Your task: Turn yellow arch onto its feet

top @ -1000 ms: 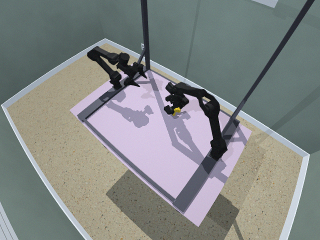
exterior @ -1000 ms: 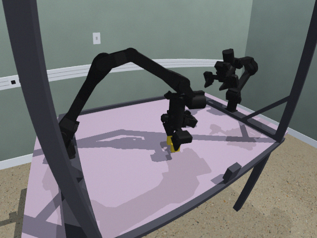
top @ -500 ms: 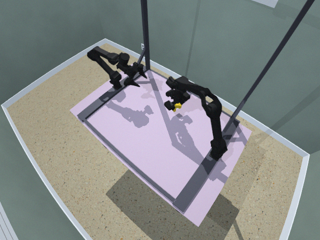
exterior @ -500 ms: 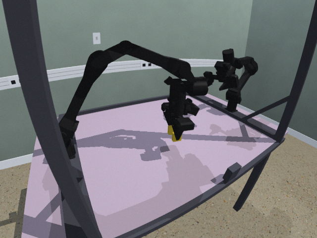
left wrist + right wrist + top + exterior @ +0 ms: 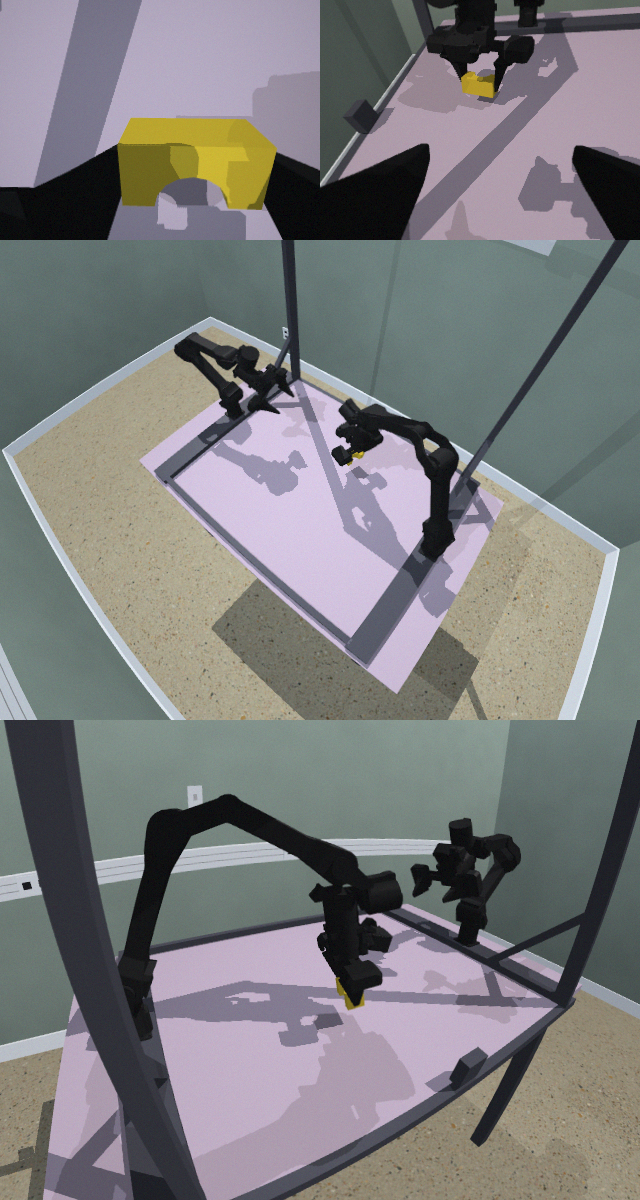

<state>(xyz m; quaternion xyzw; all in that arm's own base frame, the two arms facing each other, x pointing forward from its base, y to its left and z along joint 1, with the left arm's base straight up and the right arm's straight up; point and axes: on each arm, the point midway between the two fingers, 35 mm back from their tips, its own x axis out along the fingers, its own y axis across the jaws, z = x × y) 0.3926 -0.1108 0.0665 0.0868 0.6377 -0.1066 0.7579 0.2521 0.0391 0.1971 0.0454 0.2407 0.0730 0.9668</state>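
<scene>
The yellow arch (image 5: 357, 454) (image 5: 339, 985) (image 5: 190, 132) (image 5: 479, 88) is between the fingertips of my left gripper (image 5: 187, 149) (image 5: 480, 88), which is shut on its two ends. The arch is a little above the table, with its shadow apart from it. It is held lying on its side, with its arched face toward the left wrist camera and its opening at the bottom of that view. In the top view the left gripper hides part of it. My right gripper (image 5: 286, 404) (image 5: 430, 897) (image 5: 501, 152) is open and empty, well away from the arch.
The pink table top (image 5: 289, 529) (image 5: 248, 1076) has a dark frame along its edges. A small dark block (image 5: 468, 1067) (image 5: 361, 116) stands at one edge. Upright dark posts (image 5: 292, 317) (image 5: 602, 854) rise at the table's corners.
</scene>
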